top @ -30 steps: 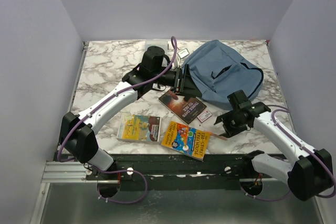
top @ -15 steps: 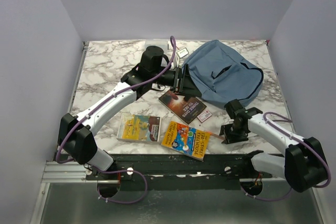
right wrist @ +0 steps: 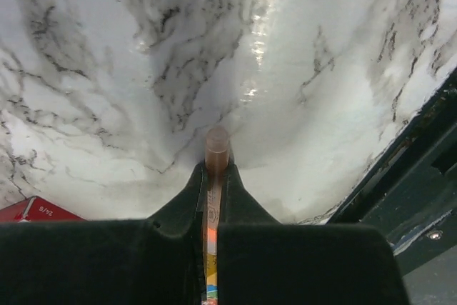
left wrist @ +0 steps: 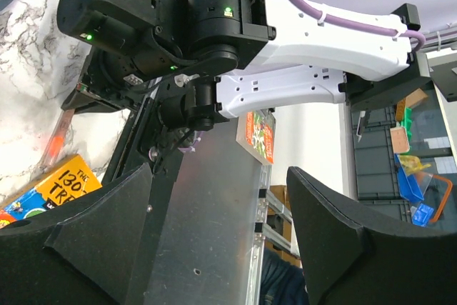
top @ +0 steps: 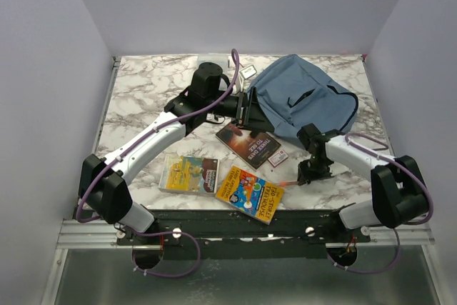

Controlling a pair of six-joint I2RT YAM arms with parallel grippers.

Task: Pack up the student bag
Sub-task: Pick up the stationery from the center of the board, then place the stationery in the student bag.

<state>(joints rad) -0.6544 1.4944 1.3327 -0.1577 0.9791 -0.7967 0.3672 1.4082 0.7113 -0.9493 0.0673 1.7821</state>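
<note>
Bag [top: 303, 105]: blue, soft, slumped flat on the far right part of the tabletop, open side turned toward the middle. Nothing visibly inside it from above.

Left gripper [top: 246, 108]: parked just beside the bag's left edge, likely stationed to hold or lift the opening. The left wrist view shows its fingers [left wrist: 100, 233] spread wide with nothing between them, and no fabric caught. That camera looks back toward the near edge, not into the bag.

Right gripper [top: 303, 175]: low over the marble toward the near edge, right of centre, just near-side of the bag. Fingers pressed together on a pencil [right wrist: 216, 148], pinched crosswise so one blunt brownish end sticks out past the tips. The thin shaft suits this tight grip. Cannot tell whether that end touches the table [top: 143, 91].

Unpacked items: dark book [top: 248, 142] at the middle, beside the bag's mouth; small red card [top: 278, 156] at its near right corner; yellow book [top: 250, 192] and picture book [top: 189, 174] along the near edge. Small clear box [top: 248, 71] by the far edge.

Judgement: packing is early. The pencil would go first, and needs carrying to the opening.
</note>
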